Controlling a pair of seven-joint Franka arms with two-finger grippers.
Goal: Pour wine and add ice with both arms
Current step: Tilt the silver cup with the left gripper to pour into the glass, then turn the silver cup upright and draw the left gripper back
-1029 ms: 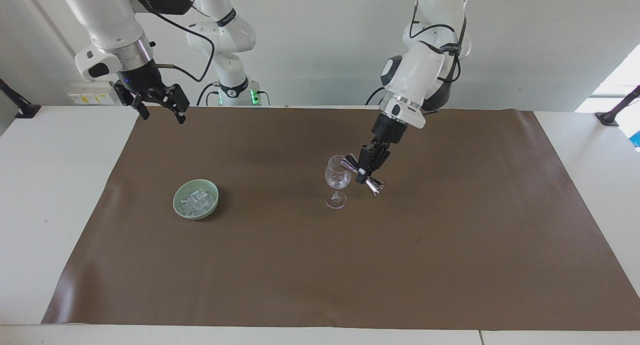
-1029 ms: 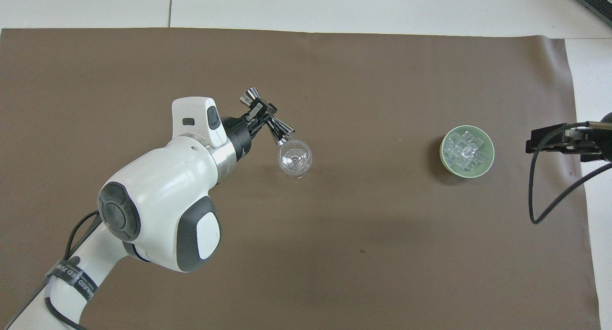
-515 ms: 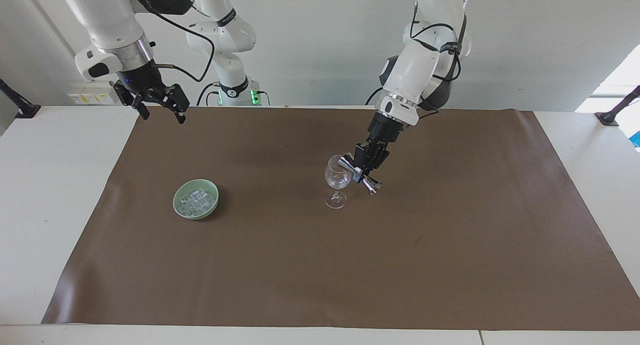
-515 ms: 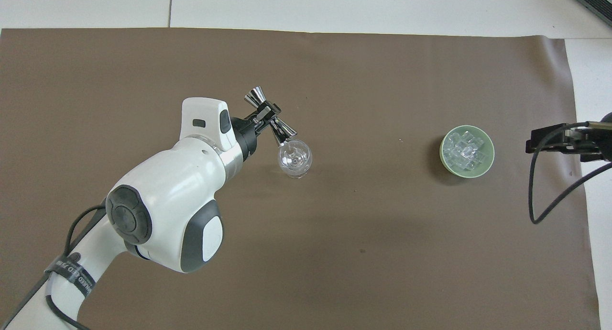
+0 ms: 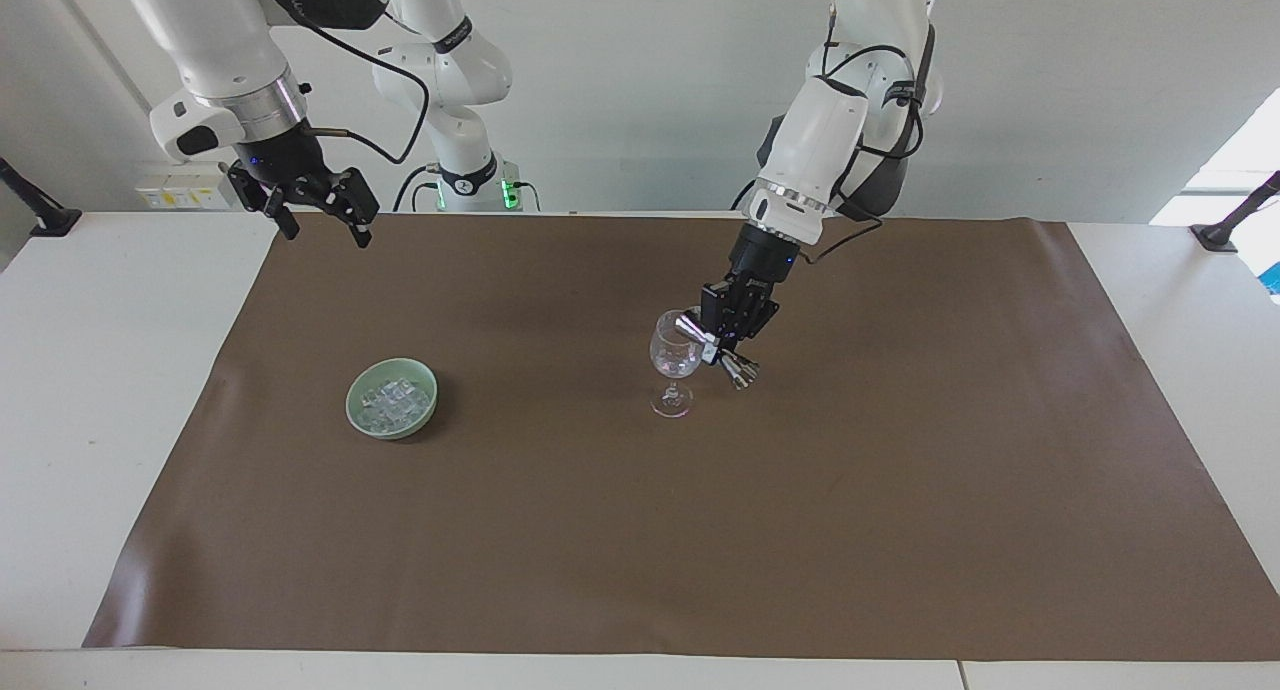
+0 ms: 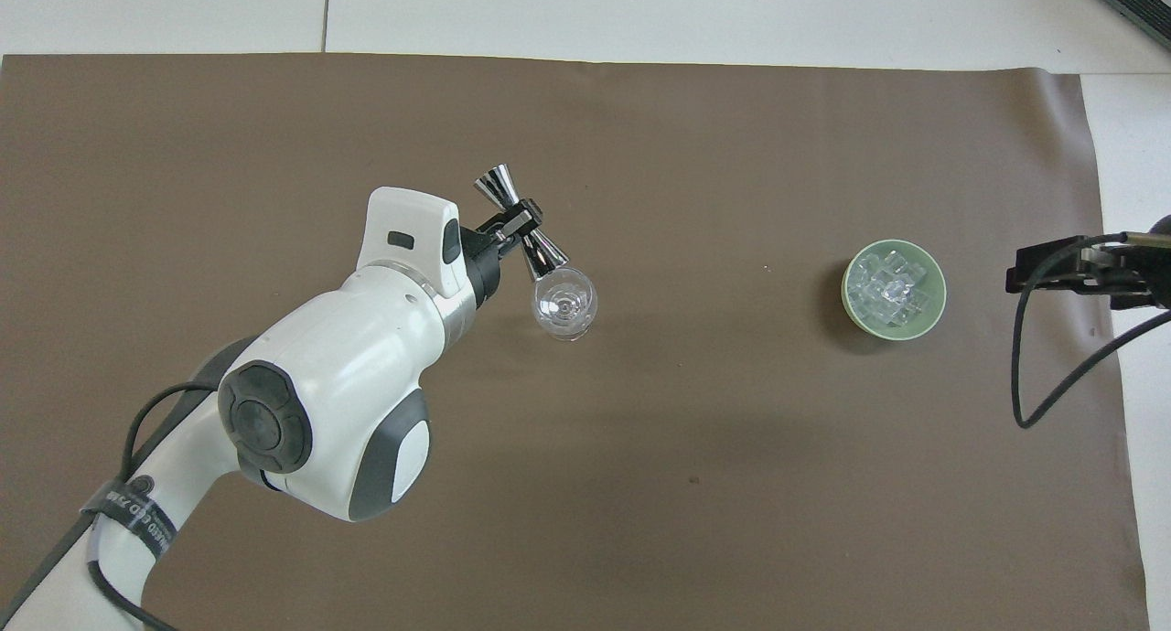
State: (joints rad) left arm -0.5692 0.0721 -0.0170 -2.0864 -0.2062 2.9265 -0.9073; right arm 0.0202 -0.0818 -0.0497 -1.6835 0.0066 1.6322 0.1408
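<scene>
A clear wine glass point(image 5: 674, 355) stands upright mid-mat; it also shows in the overhead view point(image 6: 564, 304). My left gripper point(image 5: 722, 340) is shut on the waist of a silver double-ended jigger point(image 5: 740, 372) and holds it tilted, one end at the glass's rim. The jigger point(image 6: 542, 258) and the left gripper point(image 6: 515, 222) show from above too. The ice point(image 5: 395, 402) is heaped in a pale green bowl point(image 5: 349, 406) toward the right arm's end. My right gripper point(image 5: 325, 228) waits, open and empty, up over the mat's corner by its base.
A brown mat point(image 5: 900, 520) covers most of the white table. In the overhead view the bowl point(image 6: 846, 288) with the ice point(image 6: 892, 288) lies well apart from the glass, and the right gripper point(image 6: 1014, 279) shows beside it at the mat's edge.
My left arm has swung its wrist and turned the jigger steeper, bringing its lower end closer over the glass's rim. The right arm, the glass and the bowl have not moved.
</scene>
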